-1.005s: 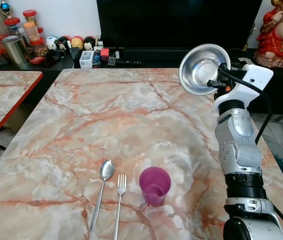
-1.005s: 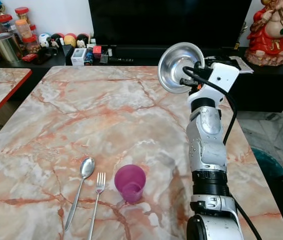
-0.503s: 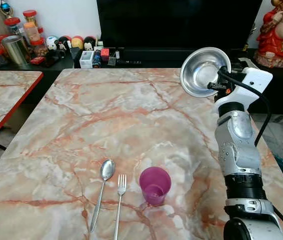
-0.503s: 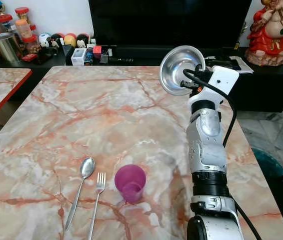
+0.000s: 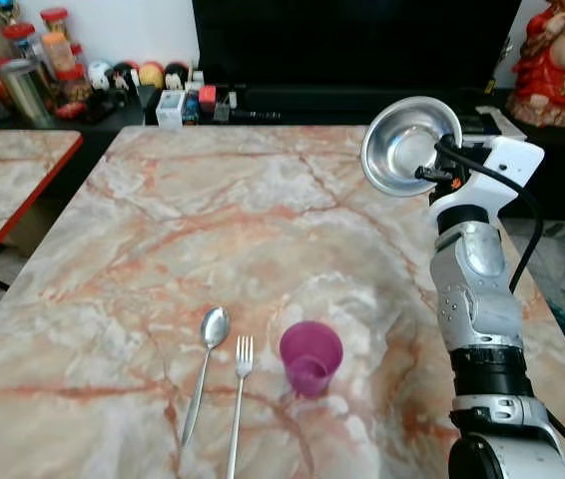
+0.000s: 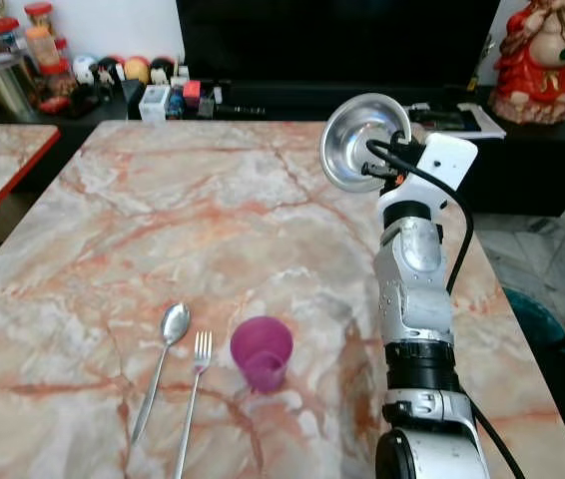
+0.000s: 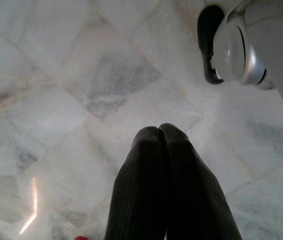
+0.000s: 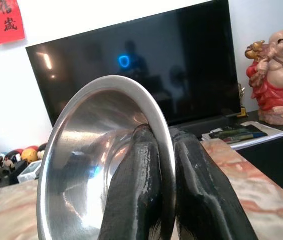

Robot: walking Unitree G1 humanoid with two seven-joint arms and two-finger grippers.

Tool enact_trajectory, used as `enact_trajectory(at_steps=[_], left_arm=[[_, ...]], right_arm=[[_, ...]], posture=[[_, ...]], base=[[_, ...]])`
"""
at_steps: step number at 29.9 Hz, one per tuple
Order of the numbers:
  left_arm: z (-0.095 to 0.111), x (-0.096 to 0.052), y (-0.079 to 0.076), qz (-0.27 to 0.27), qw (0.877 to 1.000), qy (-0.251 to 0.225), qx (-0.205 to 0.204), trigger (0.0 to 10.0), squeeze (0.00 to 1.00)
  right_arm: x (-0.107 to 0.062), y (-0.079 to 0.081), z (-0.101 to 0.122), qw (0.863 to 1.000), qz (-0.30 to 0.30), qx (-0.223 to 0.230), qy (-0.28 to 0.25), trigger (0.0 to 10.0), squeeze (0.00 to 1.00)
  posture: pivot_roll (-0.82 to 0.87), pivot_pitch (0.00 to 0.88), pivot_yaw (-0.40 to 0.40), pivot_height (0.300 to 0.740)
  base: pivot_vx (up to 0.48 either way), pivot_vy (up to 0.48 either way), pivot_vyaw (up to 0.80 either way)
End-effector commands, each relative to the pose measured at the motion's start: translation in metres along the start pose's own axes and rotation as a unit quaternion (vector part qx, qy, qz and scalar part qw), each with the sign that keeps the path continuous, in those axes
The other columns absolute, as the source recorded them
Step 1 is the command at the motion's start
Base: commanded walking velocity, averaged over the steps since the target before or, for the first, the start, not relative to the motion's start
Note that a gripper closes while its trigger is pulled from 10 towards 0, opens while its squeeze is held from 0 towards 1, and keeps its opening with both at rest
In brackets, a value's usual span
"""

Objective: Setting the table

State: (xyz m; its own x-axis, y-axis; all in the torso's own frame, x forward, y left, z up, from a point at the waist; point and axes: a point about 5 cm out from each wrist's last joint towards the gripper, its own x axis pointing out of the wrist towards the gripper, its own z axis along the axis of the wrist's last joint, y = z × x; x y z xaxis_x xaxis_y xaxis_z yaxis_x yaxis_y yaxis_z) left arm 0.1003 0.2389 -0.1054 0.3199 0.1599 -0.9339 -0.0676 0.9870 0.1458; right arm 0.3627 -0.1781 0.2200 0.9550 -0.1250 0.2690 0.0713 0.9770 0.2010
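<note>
Pink-veined marble table has open surface beyond the translucent purple plastic cup. Right gripper holds the shiny round steel bowl tilted on edge, high above the table's far right side, fingers clamped across its rim. I'd level it before lowering beside the steel fork and steel spoon. Right wrist view shows the rim pinch. Left wrist view shows the left gripper pressed together, empty, over floor tiles.

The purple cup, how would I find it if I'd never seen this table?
Look at the big marble table in front of the black TV and go to its near edge. A spoon and a fork lie there side by side, and the purple cup stands upright just right of the fork. It is the one coloured, see-through plastic thing there.
</note>
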Motion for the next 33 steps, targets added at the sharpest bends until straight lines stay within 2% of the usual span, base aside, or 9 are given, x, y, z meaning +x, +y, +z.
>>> enact_trajectory(at_steps=[1, 10, 22, 33], left_arm=[[-0.0079, -0.0007, 0.0002, 0.001, 1.000, 0.010, -0.002, 10.0, 0.00], [-0.0088, -0.0008, -0.0001, 0.000, 1.000, 0.011, 0.000, 10.0, 0.00], [-0.0089, -0.0009, 0.0008, 0.008, 1.000, 0.009, -0.006, 10.0, 0.00], [-0.0094, -0.0009, 0.0009, 0.009, 1.000, 0.011, -0.010, 10.0, 0.00]], right_arm=[[0.0022, 0.0017, 0.0051, 1.000, 0.003, -0.002, -0.012, 10.0, 0.00], [0.0044, 0.0031, 0.0063, 1.000, 0.006, -0.004, -0.013, 10.0, 0.00], [0.0039, -0.0003, 0.0053, 1.000, 0.002, -0.004, -0.012, 10.0, 0.00], [0.0031, 0.0000, 0.0028, 1.000, 0.001, -0.005, -0.008, 10.0, 0.00]], posture=[[-0.11, 0.028, 0.013, 0.740], [-0.11, 0.016, 0.010, 0.740], [-0.11, 0.025, 0.008, 0.740], [-0.11, 0.032, 0.006, 0.740]], base=[[-0.274, 0.000, 0.00], [-0.258, 0.000, 0.00], [0.000, 0.000, 0.00], [0.000, 0.424, 0.00]])
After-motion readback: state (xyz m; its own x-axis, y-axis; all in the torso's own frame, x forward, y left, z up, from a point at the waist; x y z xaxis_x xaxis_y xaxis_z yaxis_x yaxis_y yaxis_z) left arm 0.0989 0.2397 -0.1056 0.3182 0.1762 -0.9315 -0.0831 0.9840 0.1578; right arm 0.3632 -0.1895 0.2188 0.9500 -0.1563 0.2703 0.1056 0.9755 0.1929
